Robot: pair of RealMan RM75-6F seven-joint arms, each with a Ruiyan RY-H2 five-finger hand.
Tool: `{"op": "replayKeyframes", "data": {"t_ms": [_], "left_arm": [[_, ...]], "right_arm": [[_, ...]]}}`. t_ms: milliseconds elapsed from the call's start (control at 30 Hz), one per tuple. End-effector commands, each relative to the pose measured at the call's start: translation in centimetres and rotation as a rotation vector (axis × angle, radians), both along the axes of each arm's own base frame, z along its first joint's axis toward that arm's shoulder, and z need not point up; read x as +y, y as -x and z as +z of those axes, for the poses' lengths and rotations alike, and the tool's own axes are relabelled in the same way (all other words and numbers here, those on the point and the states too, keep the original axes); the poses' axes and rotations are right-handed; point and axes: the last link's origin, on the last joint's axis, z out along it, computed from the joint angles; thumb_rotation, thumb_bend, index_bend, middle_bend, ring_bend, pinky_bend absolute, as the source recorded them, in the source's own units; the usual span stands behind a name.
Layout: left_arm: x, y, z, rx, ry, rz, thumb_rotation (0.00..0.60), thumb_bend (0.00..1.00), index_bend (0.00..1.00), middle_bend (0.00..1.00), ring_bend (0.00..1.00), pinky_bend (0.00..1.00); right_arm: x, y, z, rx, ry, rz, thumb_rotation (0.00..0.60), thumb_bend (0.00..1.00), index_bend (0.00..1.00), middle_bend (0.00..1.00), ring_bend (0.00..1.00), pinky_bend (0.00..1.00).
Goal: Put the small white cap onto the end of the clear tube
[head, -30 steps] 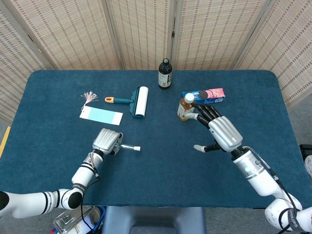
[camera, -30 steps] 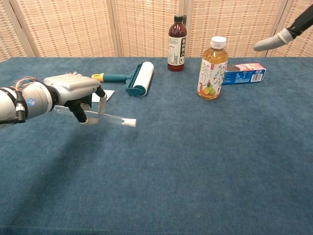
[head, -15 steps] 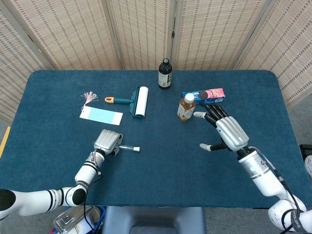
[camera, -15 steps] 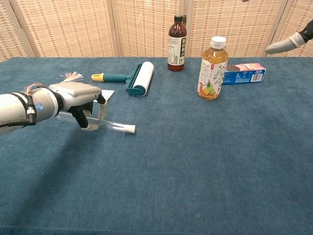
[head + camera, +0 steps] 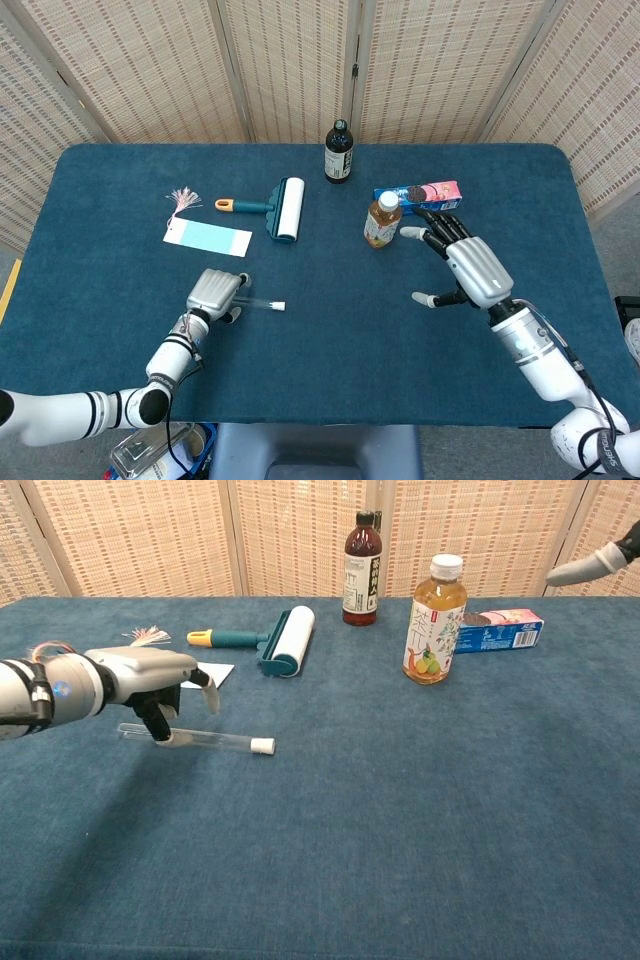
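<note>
At the near left of the worktop (image 5: pixel 420 810), the left hand (image 5: pixel 140 675) hovers low over the clear tube (image 5: pixel 190 738), fingers curled down around its uncapped end; whether they still pinch it cannot be told. The tube lies flat on the blue cloth, and the small white cap (image 5: pixel 262 746) already sits on its far end, so the job looks done. The right hand (image 5: pixel 465 265) hangs spread and empty well apart, beside the juice bottle (image 5: pixel 434 620), apparently keeping out of the way.

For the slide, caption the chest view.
Left hand over the capped clear tube lying on the blue table, bottles behind.
</note>
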Motion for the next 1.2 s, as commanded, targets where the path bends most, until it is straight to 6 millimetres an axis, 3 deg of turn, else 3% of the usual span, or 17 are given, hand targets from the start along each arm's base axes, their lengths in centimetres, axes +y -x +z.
{"op": "replayKeyframes", "data": {"t_ms": [33, 200, 267, 400, 500, 667, 833, 1000, 1200], "left_arm": [[-0.7, -0.1, 3.5, -0.094, -0.068, 0.009, 0.600, 0.34, 0.28, 0.98, 1.00, 1.00], [-1.9, 2.1, 8.6, -0.155, -0.189, 0.025, 0.600, 0.34, 0.28, 0.88, 0.91, 1.00], [-2.4, 3.4, 10.1, -0.170, -0.243, 0.036, 0.600, 0.34, 0.30, 0.84, 0.86, 1.00], [-3.8, 6.8, 13.0, -0.179, -0.349, 0.047, 0.600, 0.34, 0.33, 0.77, 0.76, 0.98], [-5.2, 9.5, 14.6, -0.168, -0.410, 0.056, 0.600, 0.34, 0.33, 0.70, 0.68, 0.88], [-8.2, 13.1, 16.5, -0.155, -0.478, 0.084, 0.600, 0.34, 0.30, 0.51, 0.49, 0.61], [-11.1, 14.5, 17.5, -0.155, -0.545, 0.058, 0.600, 0.34, 0.28, 0.40, 0.39, 0.48], [-13.4, 14.5, 17.7, -0.149, -0.573, 0.030, 0.600, 0.34, 0.27, 0.38, 0.37, 0.44], [-14.8, 14.1, 17.6, -0.135, -0.575, 0.039, 0.600, 0.34, 0.27, 0.38, 0.38, 0.41]], "right_arm": [[0.4, 0.9, 0.9, 0.029, 0.020, -0.021, 0.600, 0.10, 0.18, 0.03, 0.00, 0.00], [1.7, 3.4, 2.7, 0.110, 0.070, -0.089, 0.600, 0.20, 0.18, 0.09, 0.00, 0.01], [2.5, 4.5, 3.2, 0.140, 0.083, -0.122, 0.600, 0.23, 0.22, 0.18, 0.02, 0.08], [4.2, 7.5, 4.0, 0.226, 0.117, -0.188, 0.600, 0.28, 0.25, 0.25, 0.11, 0.20], [5.8, 9.4, 4.1, 0.264, 0.129, -0.222, 0.600, 0.29, 0.25, 0.26, 0.12, 0.22], [8.6, 11.8, 4.0, 0.252, 0.160, -0.244, 0.600, 0.29, 0.25, 0.21, 0.07, 0.20], [10.9, 13.2, 4.0, 0.228, 0.191, -0.275, 0.600, 0.28, 0.25, 0.20, 0.06, 0.18], [12.6, 13.6, 3.8, 0.220, 0.222, -0.287, 0.600, 0.28, 0.25, 0.20, 0.06, 0.18], [13.8, 14.2, 3.7, 0.217, 0.214, -0.320, 0.600, 0.28, 0.25, 0.20, 0.06, 0.18]]}}
